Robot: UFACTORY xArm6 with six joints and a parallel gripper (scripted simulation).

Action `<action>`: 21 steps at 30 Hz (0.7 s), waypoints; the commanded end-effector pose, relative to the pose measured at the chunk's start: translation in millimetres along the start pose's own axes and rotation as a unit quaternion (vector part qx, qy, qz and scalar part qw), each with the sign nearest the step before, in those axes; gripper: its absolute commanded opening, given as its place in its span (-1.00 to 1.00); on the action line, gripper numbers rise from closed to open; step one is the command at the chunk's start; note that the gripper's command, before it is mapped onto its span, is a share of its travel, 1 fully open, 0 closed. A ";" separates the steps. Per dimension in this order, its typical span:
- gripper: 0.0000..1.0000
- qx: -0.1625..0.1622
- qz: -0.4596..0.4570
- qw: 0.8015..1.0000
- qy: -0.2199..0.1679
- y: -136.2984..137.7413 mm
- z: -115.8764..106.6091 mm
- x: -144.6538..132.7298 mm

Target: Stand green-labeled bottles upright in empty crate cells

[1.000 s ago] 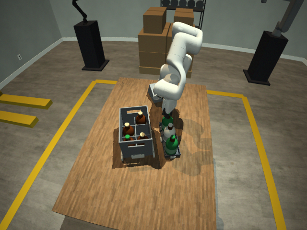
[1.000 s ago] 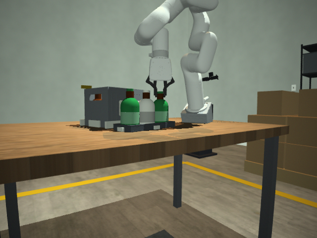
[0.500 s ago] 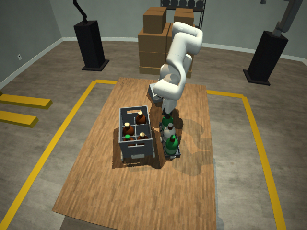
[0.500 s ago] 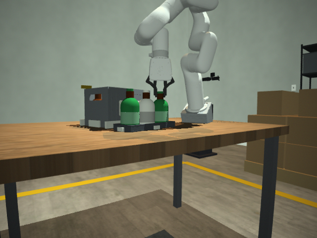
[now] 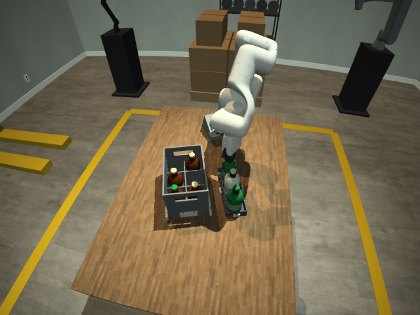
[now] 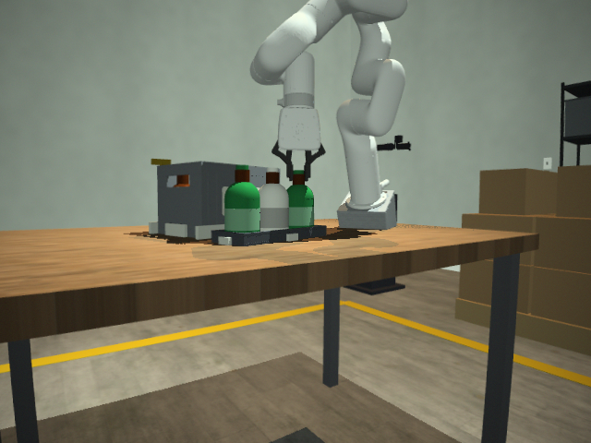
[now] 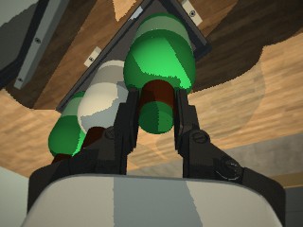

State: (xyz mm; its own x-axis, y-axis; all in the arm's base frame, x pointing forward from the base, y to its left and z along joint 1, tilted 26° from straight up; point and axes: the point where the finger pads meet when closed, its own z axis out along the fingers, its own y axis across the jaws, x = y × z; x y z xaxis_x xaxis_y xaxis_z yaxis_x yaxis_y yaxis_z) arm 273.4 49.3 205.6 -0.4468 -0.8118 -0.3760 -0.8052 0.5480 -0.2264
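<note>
Nearest on the desk, upright on the shallow dark tray: near green-labeled bottle, glossy and round-shouldered, still to be transferred, then pale bottle, to be left there. Beyond, far green-labeled bottle, also on the tray, with black fingers partly open, apparently closed around its slim brown neck. Alongside, grey, smooth-walled, rectangular crate with four bottles already inside and two cells empty; both transfers unfinished.
</note>
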 end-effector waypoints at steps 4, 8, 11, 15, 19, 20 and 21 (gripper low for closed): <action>-1.00 0.001 0.000 1.000 -0.001 -0.7 -0.6 -0.5; -1.00 0.001 0.000 1.000 -0.001 -0.7 -0.6 -0.5; -1.00 0.001 0.000 1.000 -0.001 -0.8 -0.9 -0.5; -1.00 0.001 0.000 1.000 -0.001 -0.8 -1.9 -0.6; -1.00 0.001 0.000 1.000 -0.001 -0.8 -2.8 -0.6; -1.00 0.001 0.000 1.000 -0.001 -0.8 -3.3 -0.6; -1.00 0.001 0.000 1.000 -0.001 -0.8 -3.9 -0.6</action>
State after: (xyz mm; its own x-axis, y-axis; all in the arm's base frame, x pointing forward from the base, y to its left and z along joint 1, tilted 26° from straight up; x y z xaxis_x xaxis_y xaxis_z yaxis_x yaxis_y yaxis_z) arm 273.0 48.9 206.9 -0.4471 -0.8117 -0.3759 -0.8050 0.5483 -0.2267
